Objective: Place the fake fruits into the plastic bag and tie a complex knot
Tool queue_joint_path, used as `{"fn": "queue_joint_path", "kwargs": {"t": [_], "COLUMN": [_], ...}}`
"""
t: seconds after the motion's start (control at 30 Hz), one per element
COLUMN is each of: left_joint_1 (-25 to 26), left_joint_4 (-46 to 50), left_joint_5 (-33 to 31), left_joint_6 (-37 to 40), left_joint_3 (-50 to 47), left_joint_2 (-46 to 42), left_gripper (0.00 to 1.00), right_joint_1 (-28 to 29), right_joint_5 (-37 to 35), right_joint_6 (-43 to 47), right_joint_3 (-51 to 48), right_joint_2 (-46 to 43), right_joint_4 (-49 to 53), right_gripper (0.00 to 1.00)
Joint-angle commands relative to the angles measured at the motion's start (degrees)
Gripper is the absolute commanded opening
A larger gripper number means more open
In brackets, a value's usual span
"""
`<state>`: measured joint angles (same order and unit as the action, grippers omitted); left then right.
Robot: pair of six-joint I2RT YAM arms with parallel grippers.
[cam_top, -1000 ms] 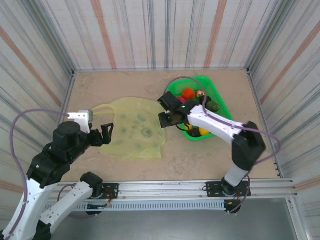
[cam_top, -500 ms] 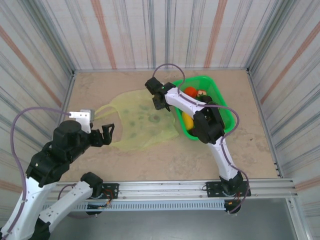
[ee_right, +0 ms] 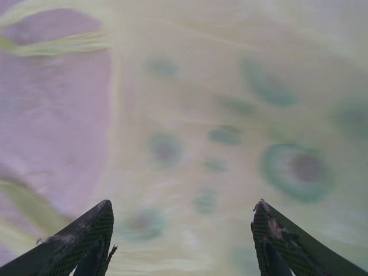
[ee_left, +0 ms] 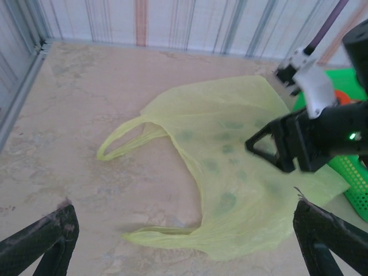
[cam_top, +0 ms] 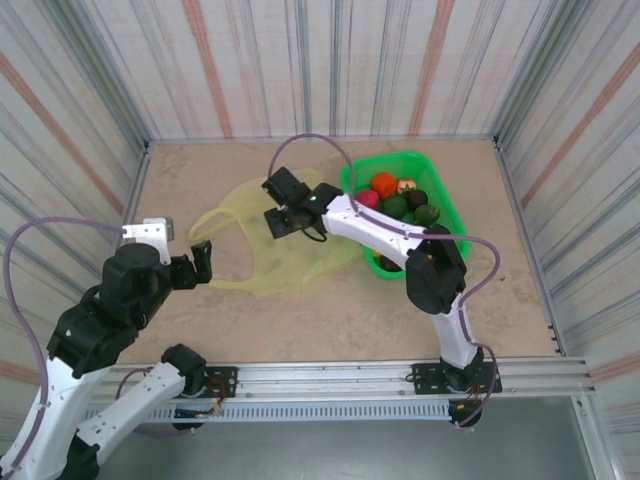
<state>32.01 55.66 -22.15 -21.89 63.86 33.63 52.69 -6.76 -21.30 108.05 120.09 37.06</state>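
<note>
R gripper hovered close over the yellow-green bag, fingers spread wide w/ nothing between them. The bag lay flat and crumpled on the table, left of centre. One handle loop pointed toward the L gripper, which was nearby, also wide open and empty. Fruits sat piled in a green basket just beside the bag's right edge.

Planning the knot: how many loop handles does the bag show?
2. The far handle loops out to the plastic bag's left; the near handle lies along its near edge.
</note>
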Motion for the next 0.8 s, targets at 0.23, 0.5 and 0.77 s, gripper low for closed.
{"fn": "queue_joint_path", "kwargs": {"t": [0.23, 0.5, 0.77], "left_joint_1": [0.6, 0.9, 1.0], "left_joint_4": [0.0, -1.5, -2.6], "left_joint_5": [-1.0, 0.2, 0.6], "left_joint_6": [-1.3, -1.2, -1.1], "left_joint_3": [-0.1, 0.0, -1.2], "left_joint_2": [-2.6, -2.5, -2.7], "left_gripper": [0.98, 0.99, 0.99], "right_joint_1": [3.3, 4.4, 4.6], "right_joint_5": [-0.7, -5.4, -2.3], "right_joint_6": [-1.6, -0.5, 0.8], "right_joint_3": [20.9, 29.9, 28.2], "right_joint_2": [20.5, 29.4, 25.6], "right_joint_4": [7.4, 12.8, 11.6], "right_gripper": [0.76, 0.61, 0.00]}}
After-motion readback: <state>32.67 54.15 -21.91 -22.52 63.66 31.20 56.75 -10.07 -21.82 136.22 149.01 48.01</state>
